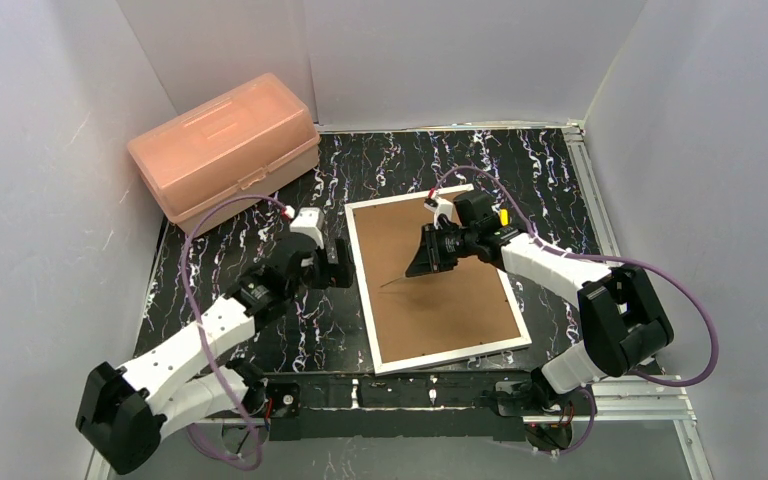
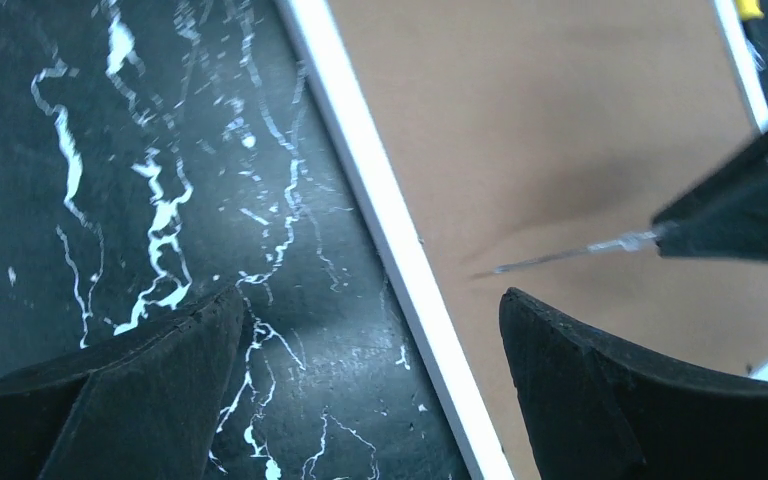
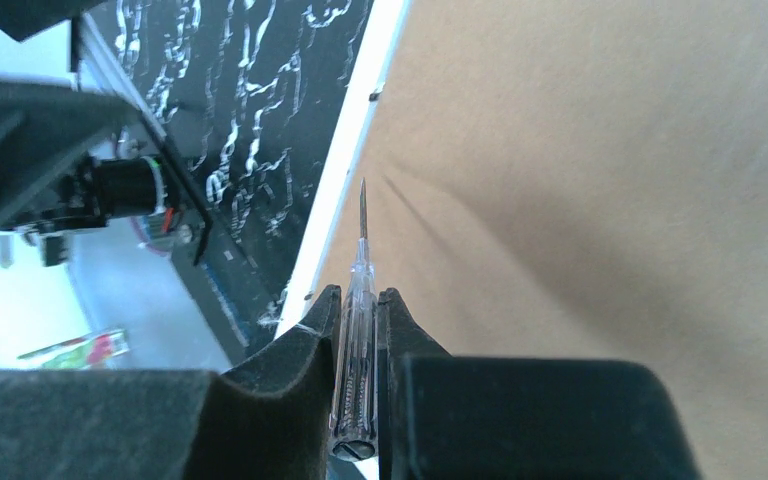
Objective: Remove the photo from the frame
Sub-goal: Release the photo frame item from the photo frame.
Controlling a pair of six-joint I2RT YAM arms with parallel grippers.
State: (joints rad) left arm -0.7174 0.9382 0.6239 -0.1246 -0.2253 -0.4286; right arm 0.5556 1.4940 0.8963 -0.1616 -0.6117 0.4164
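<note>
The frame (image 1: 450,310) lies face down on the black marbled table, brown fibreboard back up and a thin white border around it. The photo is hidden under the backing. My right gripper (image 1: 422,262) hovers over the upper middle of the back, shut on a clear-handled screwdriver (image 3: 358,340). The screwdriver's thin metal tip points toward the frame's left border (image 3: 360,130). My left gripper (image 1: 340,262) is open and empty, raised well above the table at the frame's left edge. In the left wrist view (image 2: 372,297) it straddles the white border (image 2: 390,230), one finger over the table and one over the back. The screwdriver (image 2: 580,252) shows there too.
A pink plastic box (image 1: 225,145) stands at the back left of the table. White walls close in the left, back and right sides. A metal rail (image 1: 585,180) runs along the table's right edge. The arm bases stand at the near edge.
</note>
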